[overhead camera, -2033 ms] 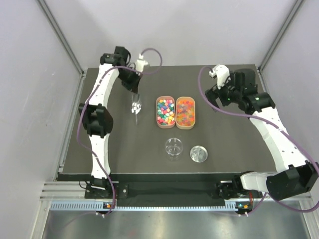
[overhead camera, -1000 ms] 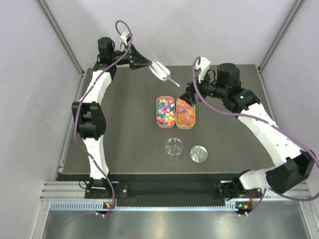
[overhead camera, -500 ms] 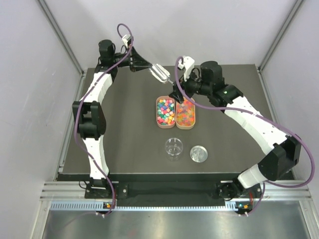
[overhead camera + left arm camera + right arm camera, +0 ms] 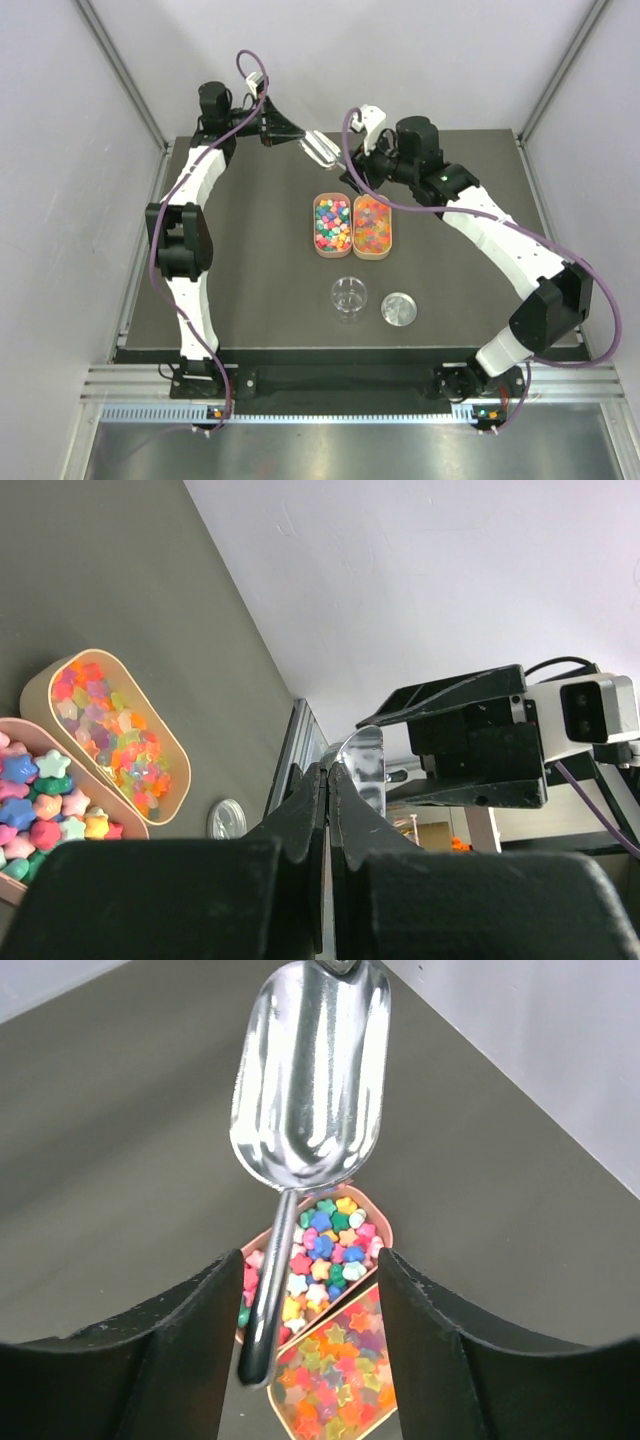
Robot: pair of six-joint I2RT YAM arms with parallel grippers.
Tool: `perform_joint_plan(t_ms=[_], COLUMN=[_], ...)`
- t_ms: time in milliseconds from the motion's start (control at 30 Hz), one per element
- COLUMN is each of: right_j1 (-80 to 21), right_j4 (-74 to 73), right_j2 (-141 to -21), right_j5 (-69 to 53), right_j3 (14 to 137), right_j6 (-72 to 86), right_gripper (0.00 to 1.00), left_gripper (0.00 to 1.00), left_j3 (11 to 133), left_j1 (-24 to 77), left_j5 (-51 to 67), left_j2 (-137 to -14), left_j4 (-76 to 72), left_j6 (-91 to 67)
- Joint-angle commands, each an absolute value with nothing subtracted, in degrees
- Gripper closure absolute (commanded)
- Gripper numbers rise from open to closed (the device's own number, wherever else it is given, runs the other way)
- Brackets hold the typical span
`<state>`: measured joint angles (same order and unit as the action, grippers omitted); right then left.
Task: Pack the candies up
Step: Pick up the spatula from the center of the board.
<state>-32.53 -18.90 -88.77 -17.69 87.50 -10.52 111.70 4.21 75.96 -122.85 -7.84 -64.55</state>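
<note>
The right arm has swung in across the far bench (image 4: pixel 250 270) to meet the left claw (image 4: pixel 299 137), which is clenched on the metal scoop (image 4: pixel 322 148) by its bowl tip. This looks like a handover before any scooping. The right claw (image 4: pixel 350 168) stands released, narrowing. Only its wrist view shows the handle between its fingers, not yet pinched. The candies (image 4: pixel 332 224) wait in the two trays (image 4: pixel 314 226), mid-bench.

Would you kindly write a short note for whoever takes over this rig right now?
Left gripper: shut on the bowl end of the shiny metal scoop, held in the air, empty.
Right gripper: fingers open either side of the scoop's handle, not gripping.
Small colourful star-shaped candies fill two tan oval trays; clear round cup, seemingly empty, and round lid sit nearer the bases.
Done: scoop lifted. Left, probably: hand it over, scoop candies into cup, close it.
</note>
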Motion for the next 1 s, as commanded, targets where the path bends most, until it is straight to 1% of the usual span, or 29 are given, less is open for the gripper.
perform_joint_plan(t_ms=[0,33,100,133,167,367,600,700,733,800,833,867,967], right_j1=[-33.1,-33.1,-33.1,-33.0,-33.1,-33.2,-33.4,-33.6,-33.6,-33.7,-33.7,-33.8,-33.8], right_j4=[-17.1,-17.2,-17.1,-17.1,-17.1,-16.7,-16.6,-16.6,-16.7,-16.7,-16.7,-16.8,-17.3], right_j2=[-90.2,-90.3,-90.4,-90.5,-90.5,-90.6,-91.1,-91.2,-91.2,-91.1,-91.0,-91.0,-90.6], right_j5=[-16.5,-16.4,-16.3,-16.2,-16.1,-16.0,-16.1,-16.4,-16.5,-16.6,-16.6,-16.6,-16.7], right_j3=[91.0,91.2,91.1,91.2,91.3,91.8,92.3,92.3,92.4,92.4,92.4,92.4,92.2], right_j6=[-10.5,-10.5,-10.5,-10.5,-10.5,-10.5,-10.5,-10.5,-10.5,-10.5,-10.5,-10.5,-10.5], right_gripper=[0.47,0.52,0.57,0.64,0.66,0.66,0.62,0.72,0.78,0.82,0.93,1.00,1.00], left_gripper=[1.00,1.00,1.00,1.00,1.00,1.00,1.00,1.00,1.00,1.00,1.00,1.00,0.99], left_j3=[110.4,110.4,110.5,110.5,110.5,110.0,109.5,109.4,109.4,109.4,109.4,109.4,110.0], left_j1=[4.1,4.1,4.1,4.1,4.1,4.1,4.3,4.3,4.3,4.3,4.3,4.4,4.5], left_j5=[77.6,77.6,77.7,77.7,77.7,77.7,77.7,77.9,77.9,77.8,77.8,77.8,77.9], left_j2=[-118.7,-118.7,-118.9,-118.9,-118.8,-118.9,-118.7,-118.8,-118.7,-118.8,-118.8,-118.9,-119.4], left_j4=[-11.3,-11.3,-11.3,-11.3,-11.4,-11.3,-11.2,-11.0,-10.7,-10.5,-10.6,-10.5,-10.5], left_j6=[-65.3,-65.3,-65.4,-65.3,-65.4,-65.4,-65.3,-65.2,-65.0,-65.0,-64.9,-64.8,-64.2])
